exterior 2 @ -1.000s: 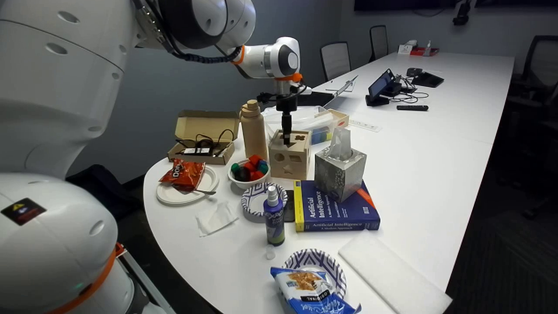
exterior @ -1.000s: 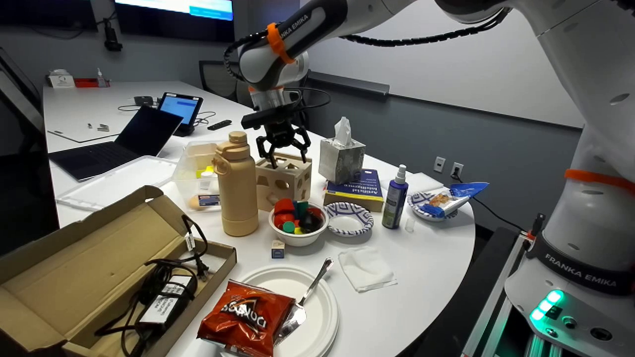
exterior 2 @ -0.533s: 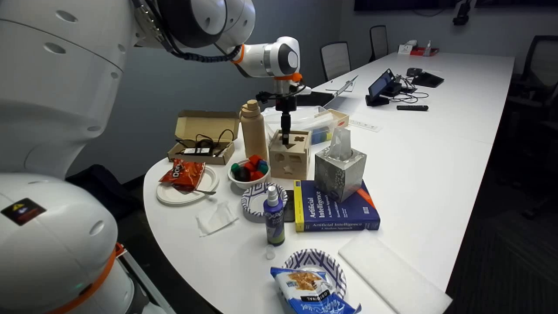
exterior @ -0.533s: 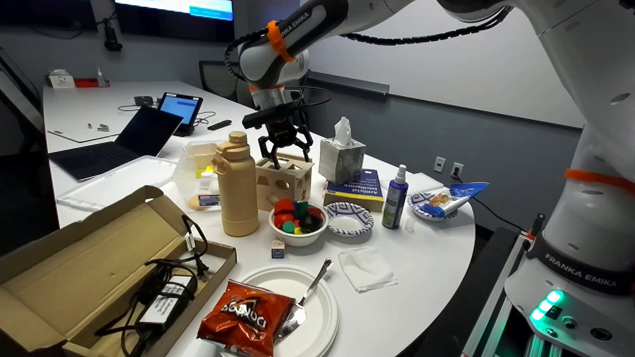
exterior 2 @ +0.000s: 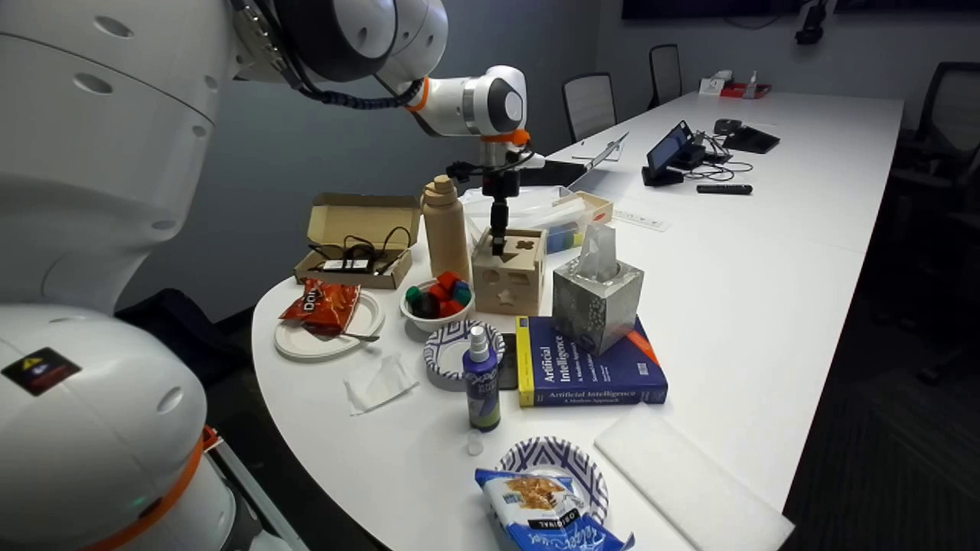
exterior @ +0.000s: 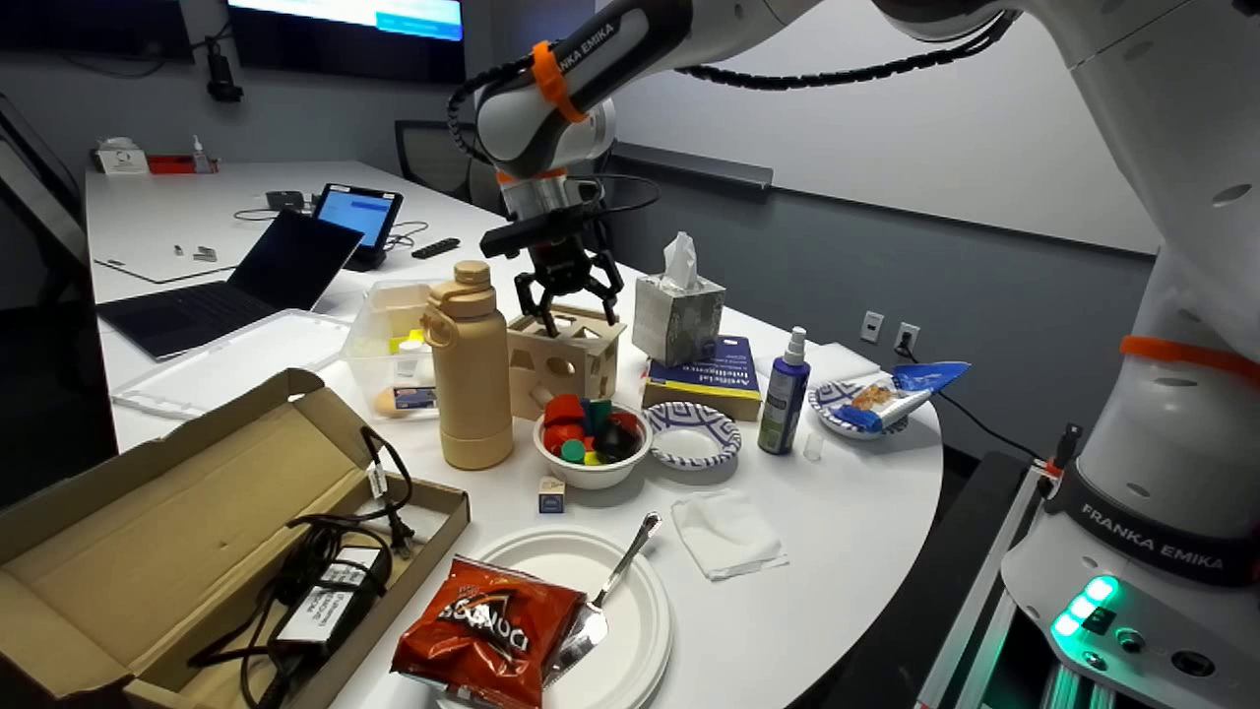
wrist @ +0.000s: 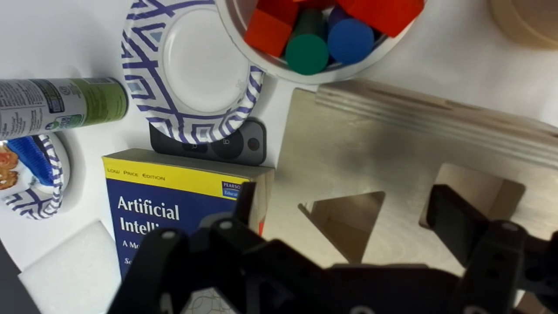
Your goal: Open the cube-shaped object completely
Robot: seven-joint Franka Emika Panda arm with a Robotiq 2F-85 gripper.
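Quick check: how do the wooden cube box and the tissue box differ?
The wooden cube box is plain light wood; the tissue box is silver-gray and patterned.
The wooden cube box has shaped cut-outs; the tissue box has white tissue sticking out.
The wooden cube box stands on the table; the tissue box on a blue book.
Both are upright.

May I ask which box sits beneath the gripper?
The holed wooden cube: the gripper hangs over it, not the tissue box, cardboard box or plastic box.
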